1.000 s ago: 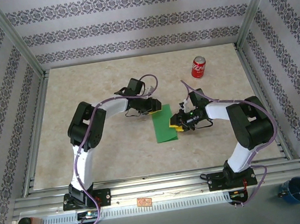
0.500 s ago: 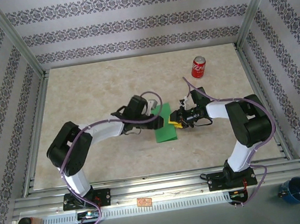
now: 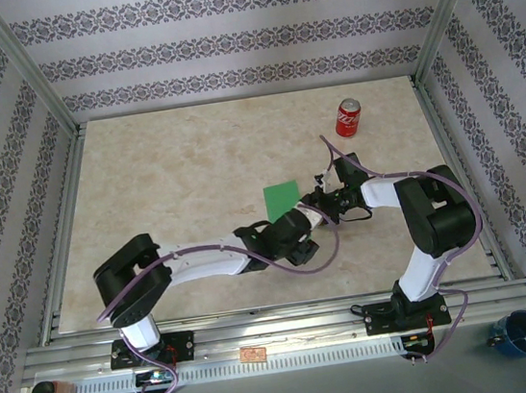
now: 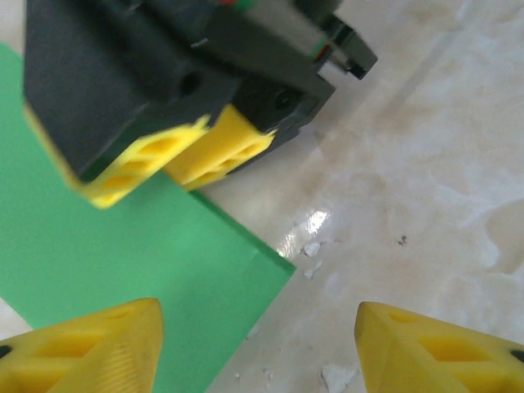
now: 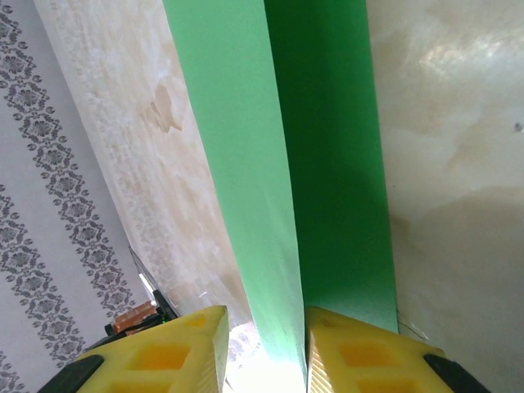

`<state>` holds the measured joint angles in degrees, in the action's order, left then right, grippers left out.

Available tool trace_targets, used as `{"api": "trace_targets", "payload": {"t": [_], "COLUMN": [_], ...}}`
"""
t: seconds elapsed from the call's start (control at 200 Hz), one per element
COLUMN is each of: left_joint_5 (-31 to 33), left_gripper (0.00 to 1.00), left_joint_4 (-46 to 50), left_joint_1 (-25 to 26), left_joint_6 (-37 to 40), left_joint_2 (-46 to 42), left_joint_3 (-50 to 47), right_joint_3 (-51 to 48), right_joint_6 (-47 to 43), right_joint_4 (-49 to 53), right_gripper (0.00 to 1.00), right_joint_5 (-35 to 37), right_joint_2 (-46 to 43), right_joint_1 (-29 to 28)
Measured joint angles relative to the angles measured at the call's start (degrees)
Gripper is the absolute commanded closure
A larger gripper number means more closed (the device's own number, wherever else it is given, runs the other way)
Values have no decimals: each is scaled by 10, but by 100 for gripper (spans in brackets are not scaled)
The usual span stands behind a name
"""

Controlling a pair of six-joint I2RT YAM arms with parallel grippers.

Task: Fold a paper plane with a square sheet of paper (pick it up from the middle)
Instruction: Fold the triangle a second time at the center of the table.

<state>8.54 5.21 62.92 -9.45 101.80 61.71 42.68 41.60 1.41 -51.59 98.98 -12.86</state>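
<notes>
Green paper (image 3: pixel 281 199): one plain sheet near the middle of the beige marbled table (image 3: pixel 163 171), its near end hidden under the left arm's wrist in the overhead view. The right wrist view shows it as two long bands, one lighter and one darker, meeting along a straight crease. In the left wrist view one corner lies flat on the tabletop. Right gripper (image 5: pixel 264 360): yellow fingers drawn close together, not closed but standing around the paper's edge, which runs up between them; black body above the sheet when seen from the left wrist. Left gripper (image 4: pixel 258 352): yellow fingers spread wide apart, holding nothing, hovering low with one finger over the paper and the other over bare table. Overhead it sits just beside the right gripper, the left arm stretched across from its base. Red soda can (image 3: pixel 349 117): upright at the far right of the table, well apart from the paper and both grippers
</notes>
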Motion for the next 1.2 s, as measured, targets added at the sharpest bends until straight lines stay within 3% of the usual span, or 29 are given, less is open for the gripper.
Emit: {"api": "trace_targets", "payload": {"t": [0.11, 0.35, 0.829, 1.199], "left_joint_5": [73, 153, 206, 213], "left_gripper": [26, 23, 41, 69], "left_joint_4": [29, 58, 63, 64], "left_joint_1": [33, 50, 50, 48], "left_joint_6": [33, 65, 106, 117], "left_joint_2": [46, 79, 89, 101], "left_joint_3": [43, 54, 71, 85], "right_joint_3": [0, 0, 0, 0], "right_joint_6": [5, 7, 17, 18], "right_joint_4": [-5, -9, -9, -9], "right_gripper": [70, 70, 70, 70], "right_joint_5": [0, 0, 0, 1], "right_joint_2": [0, 0, 0, 0], "right_joint_1": [0, 0, 0, 0]}}
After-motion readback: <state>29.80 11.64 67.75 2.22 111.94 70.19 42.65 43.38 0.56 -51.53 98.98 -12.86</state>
